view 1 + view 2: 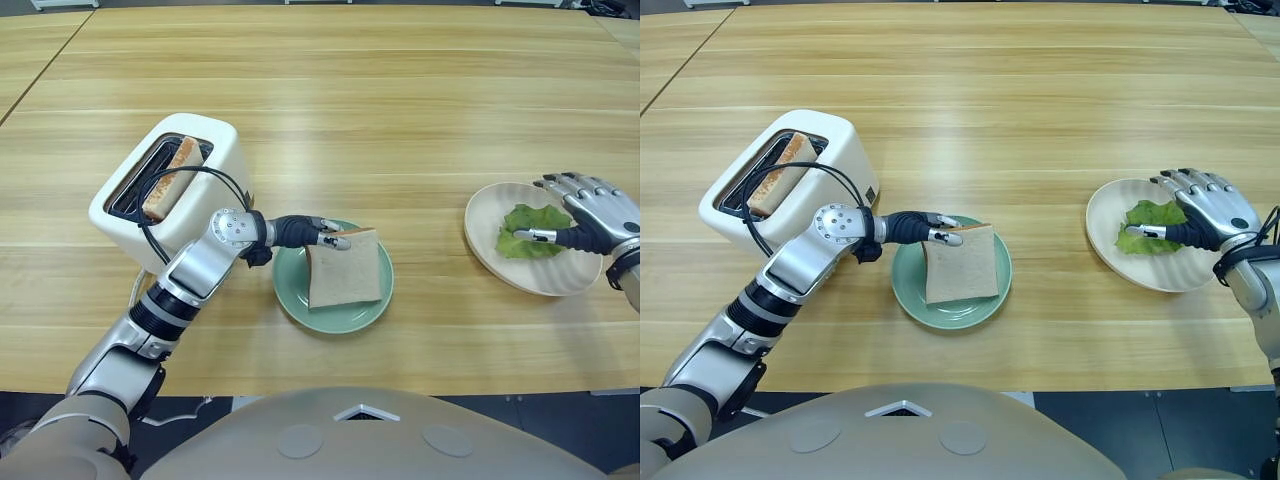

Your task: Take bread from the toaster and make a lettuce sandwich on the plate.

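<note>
A white toaster [170,190] stands at the left with one slice of bread [172,178] in its slot. One bread slice [345,272] lies on the green plate [335,318] in the middle. My left hand [310,232] is at that slice's upper left corner, fingertips pinching its edge. A green lettuce leaf [530,230] lies in the cream plate [520,262] at the right. My right hand [590,212] hovers over the plate's right side, fingers spread, thumb touching the lettuce.
A black cable [190,180] loops from my left forearm over the toaster's front. The wooden table [350,110] stretches far behind the plates. Its front edge runs just below the green plate.
</note>
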Robot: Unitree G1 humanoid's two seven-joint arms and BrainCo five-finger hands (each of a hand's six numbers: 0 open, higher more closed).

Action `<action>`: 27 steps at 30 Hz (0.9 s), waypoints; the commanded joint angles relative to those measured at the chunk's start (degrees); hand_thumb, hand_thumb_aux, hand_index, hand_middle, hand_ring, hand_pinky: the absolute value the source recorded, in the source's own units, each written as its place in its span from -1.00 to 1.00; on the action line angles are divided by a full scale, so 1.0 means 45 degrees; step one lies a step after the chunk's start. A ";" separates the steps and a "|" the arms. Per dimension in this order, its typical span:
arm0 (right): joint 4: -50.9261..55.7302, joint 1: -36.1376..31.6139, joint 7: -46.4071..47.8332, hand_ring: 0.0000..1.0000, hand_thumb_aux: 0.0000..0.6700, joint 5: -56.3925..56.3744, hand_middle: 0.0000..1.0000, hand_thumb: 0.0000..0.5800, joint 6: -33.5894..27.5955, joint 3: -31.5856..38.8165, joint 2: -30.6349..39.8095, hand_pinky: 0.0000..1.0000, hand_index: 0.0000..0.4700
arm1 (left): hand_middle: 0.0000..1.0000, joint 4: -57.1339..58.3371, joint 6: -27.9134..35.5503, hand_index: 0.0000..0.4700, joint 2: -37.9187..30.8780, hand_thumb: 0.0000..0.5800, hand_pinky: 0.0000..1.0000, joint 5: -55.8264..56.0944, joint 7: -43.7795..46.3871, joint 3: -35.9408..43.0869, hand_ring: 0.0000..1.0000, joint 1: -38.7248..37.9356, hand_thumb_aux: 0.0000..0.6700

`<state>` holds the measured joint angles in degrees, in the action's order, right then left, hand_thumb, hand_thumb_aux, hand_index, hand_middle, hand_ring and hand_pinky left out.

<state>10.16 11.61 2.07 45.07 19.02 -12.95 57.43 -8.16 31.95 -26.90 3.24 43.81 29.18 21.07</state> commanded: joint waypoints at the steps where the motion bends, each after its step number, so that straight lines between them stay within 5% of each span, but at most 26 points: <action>1: 0.0523 0.0246 0.0454 -1.00 -1.00 0.0081 -1.00 -1.00 0.0260 0.0885 0.0432 -1.00 -1.00 | -1.00 0.0190 -0.0661 -1.00 -0.0057 -1.00 -1.00 -0.0681 -0.0290 -0.0145 -1.00 0.0152 -1.00; 8: 0.2023 -0.0449 -0.0012 -1.00 -1.00 0.0348 -1.00 -1.00 0.0529 0.2157 0.0499 -1.00 -1.00 | -1.00 -0.1042 -0.1278 -1.00 -0.0389 -1.00 -1.00 -0.0605 -0.0954 -0.2307 -1.00 0.1044 -1.00; 9: 0.2463 -0.0638 -0.0149 -1.00 -0.65 0.0405 -1.00 -0.36 0.0599 0.2389 0.0487 -1.00 -0.65 | -1.00 -0.1373 -0.1455 -1.00 -0.0442 -1.00 -1.00 -0.0472 -0.1089 -0.2834 -1.00 0.1247 -1.00; 11: 0.3188 -0.0976 -0.0497 -1.00 -0.15 0.0483 -1.00 0.34 0.0667 0.2745 0.0541 -1.00 -0.15 | -1.00 -0.2113 -0.1617 -1.00 -0.0552 -1.00 -1.00 -0.0114 -0.1270 -0.3858 -1.00 0.1503 -1.00; 13: 0.3689 -0.1331 -0.1000 -1.00 0.35 0.0756 -1.00 0.79 0.0635 0.3073 0.0672 -1.00 0.35 | -1.00 -0.2873 -0.1606 -1.00 -0.0731 -1.00 -1.00 0.0142 -0.1319 -0.4625 -1.00 0.1399 -1.00; 15: 0.3968 -0.1619 -0.1667 -1.00 1.00 0.1160 -1.00 1.00 0.0524 0.3390 0.0776 -1.00 1.00 | -1.00 -0.3318 -0.1635 -1.00 -0.0826 -1.00 -1.00 0.0306 -0.1337 -0.5019 -1.00 0.1177 -1.00; 22: 0.2744 -0.1661 -0.2559 -1.00 1.00 0.0328 -1.00 1.00 0.1205 0.3320 0.0576 -1.00 1.00 | -1.00 -0.3143 -0.2020 -1.00 -0.0710 -1.00 -1.00 0.0342 -0.1512 -0.5189 -1.00 0.0665 -1.00; 27: -0.2018 -0.0553 -0.1463 -1.00 1.00 -0.2105 -1.00 1.00 0.1812 0.2200 0.0045 -1.00 1.00 | -1.00 -0.3156 -0.2237 -1.00 -0.1032 -1.00 -1.00 0.0745 -0.1930 -0.6666 -1.00 0.0835 -1.00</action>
<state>10.20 7.21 -7.98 40.03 26.59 -1.60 59.21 -22.32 22.01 -30.46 5.77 36.10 2.60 24.46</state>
